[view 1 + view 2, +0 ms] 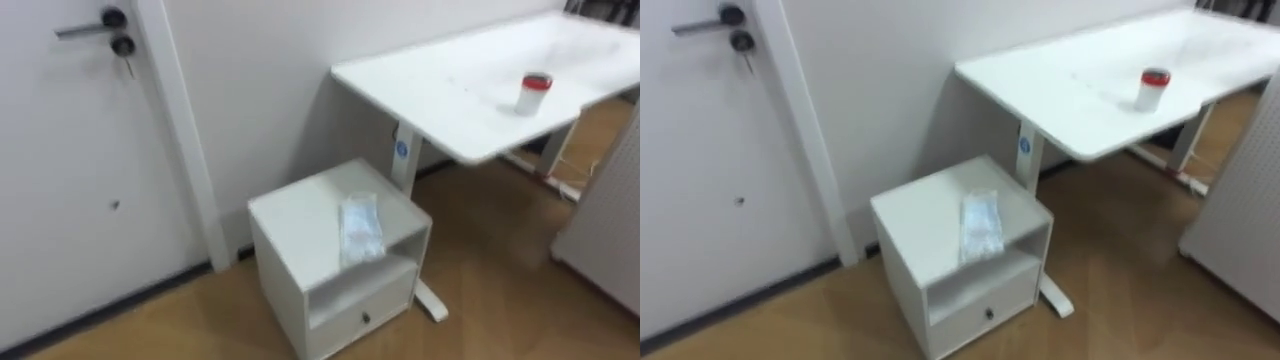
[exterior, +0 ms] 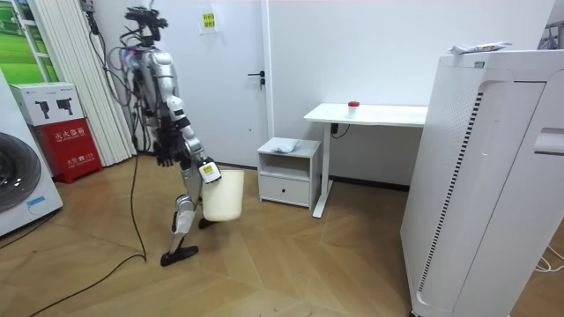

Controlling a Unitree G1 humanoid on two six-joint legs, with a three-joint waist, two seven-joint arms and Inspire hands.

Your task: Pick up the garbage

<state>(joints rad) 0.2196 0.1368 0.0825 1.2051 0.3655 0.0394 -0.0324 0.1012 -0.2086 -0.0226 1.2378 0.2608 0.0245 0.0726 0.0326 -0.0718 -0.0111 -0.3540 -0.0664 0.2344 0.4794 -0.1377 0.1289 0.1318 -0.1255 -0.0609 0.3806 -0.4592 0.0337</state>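
Lying flat on the white cabinet (image 1: 300,215): clear crinkled plastic packet (image 1: 361,228), pale blue inside, print unreadable. On the bench (image 1: 450,90): small red-capped jar (image 1: 534,93). Right hand (image 2: 208,171) grips the white bin (image 2: 223,195); cannot tell the grip of left hand (image 2: 165,159)

A flat clear plastic packet (image 1: 361,228) is lying on the low white cabinet (image 1: 300,215); a small red-lidded white jar (image 1: 534,93) is standing upright on the white table (image 1: 440,85).
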